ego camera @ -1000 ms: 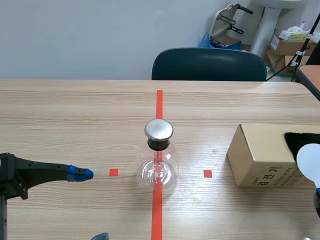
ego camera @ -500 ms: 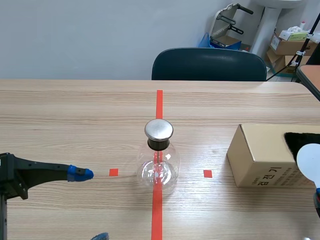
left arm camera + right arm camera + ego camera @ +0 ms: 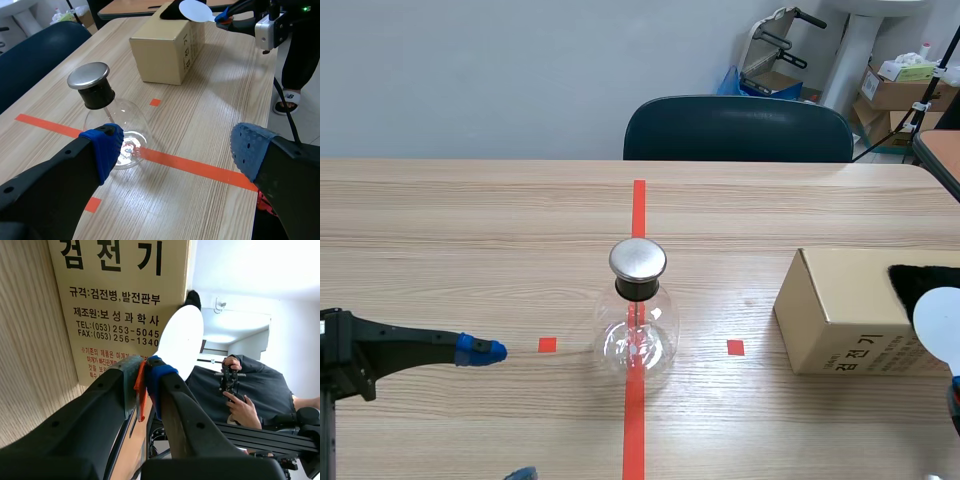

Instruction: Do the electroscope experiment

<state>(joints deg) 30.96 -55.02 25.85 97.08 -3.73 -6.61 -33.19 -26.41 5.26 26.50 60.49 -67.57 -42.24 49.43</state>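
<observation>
one electroscope stood upright on the centre tape line, between the arms. the left gripper hung open near it, empty; the right gripper was clamped on one white disc's handle by the one cardboard box. judged risk: swinging the disc in low could topple the electroscope.

The only writing in here is on the cardboard box by the right edge of the table. Its near side carries big black letters, "검전기", and below them "규격:검전병, 발전판부" and "제조원:보성과학사". Under that come a TEL line, a FAX line and some small red print too fine to make out.
</observation>
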